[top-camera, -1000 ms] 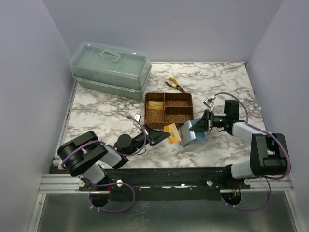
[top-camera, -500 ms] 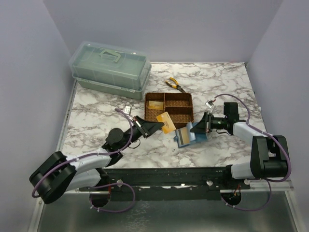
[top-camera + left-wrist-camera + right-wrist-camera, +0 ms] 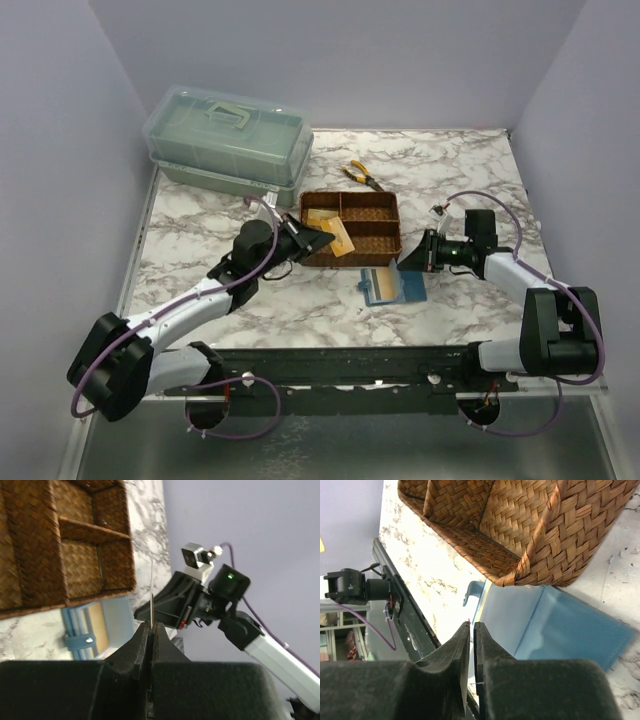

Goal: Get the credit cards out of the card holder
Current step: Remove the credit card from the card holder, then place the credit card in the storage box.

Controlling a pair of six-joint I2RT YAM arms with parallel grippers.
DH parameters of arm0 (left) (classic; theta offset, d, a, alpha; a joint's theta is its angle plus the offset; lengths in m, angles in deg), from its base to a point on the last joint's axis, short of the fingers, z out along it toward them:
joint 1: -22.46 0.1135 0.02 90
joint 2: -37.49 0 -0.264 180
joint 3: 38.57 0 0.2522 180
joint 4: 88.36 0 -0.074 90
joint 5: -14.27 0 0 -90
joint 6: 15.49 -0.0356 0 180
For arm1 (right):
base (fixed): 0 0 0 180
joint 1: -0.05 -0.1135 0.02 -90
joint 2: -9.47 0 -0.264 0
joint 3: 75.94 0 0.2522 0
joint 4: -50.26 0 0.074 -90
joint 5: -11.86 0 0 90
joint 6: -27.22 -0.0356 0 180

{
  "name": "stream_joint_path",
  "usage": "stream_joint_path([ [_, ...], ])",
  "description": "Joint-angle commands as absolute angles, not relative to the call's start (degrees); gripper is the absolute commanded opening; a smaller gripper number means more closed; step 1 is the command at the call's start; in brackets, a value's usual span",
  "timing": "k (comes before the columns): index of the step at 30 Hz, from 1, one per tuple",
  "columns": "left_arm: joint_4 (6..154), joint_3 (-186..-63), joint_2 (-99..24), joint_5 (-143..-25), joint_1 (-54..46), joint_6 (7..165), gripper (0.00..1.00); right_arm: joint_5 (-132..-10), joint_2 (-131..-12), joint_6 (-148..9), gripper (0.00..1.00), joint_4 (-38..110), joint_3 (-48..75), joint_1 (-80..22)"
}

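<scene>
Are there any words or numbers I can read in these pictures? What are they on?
No text can be read anywhere.
Credit card in the left gripper: print too small to read.
Green plastic box: pale mark on its front, too blurred.

- My left gripper [image 3: 151, 629] is pinched tight on one credit card [image 3: 151, 592], seen edge-on as a thin upright line.
- The woven tray [image 3: 65, 599] fills the upper left.
- The card holder [image 3: 119, 617] lies open just beside it.
- The right arm [image 3: 260, 645] shows behind.
</scene>
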State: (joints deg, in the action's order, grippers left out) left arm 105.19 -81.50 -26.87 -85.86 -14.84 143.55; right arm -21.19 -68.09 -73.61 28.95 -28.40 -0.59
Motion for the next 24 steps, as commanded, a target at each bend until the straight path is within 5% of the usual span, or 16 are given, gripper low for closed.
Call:
stream_joint_path([
  [1, 88.0, -90.4, -30.9, -85.9, -13.3, 138.0, 0.0, -24.2, -68.4, -72.2, 0.14, 27.9, -26.4, -0.3],
  [10, 72.0, -105.3, -40.9, -86.5, -7.8, 125.7, 0.0, -22.3, -66.5, -71.3, 0.24, 27.7, -26.1, -0.3],
  [24, 82.4, -97.0, -38.9, -56.5, -11.3, 159.6, 0.0, -21.2, -64.5, -70.0, 0.63, 26.8, -25.2, -0.3],
])
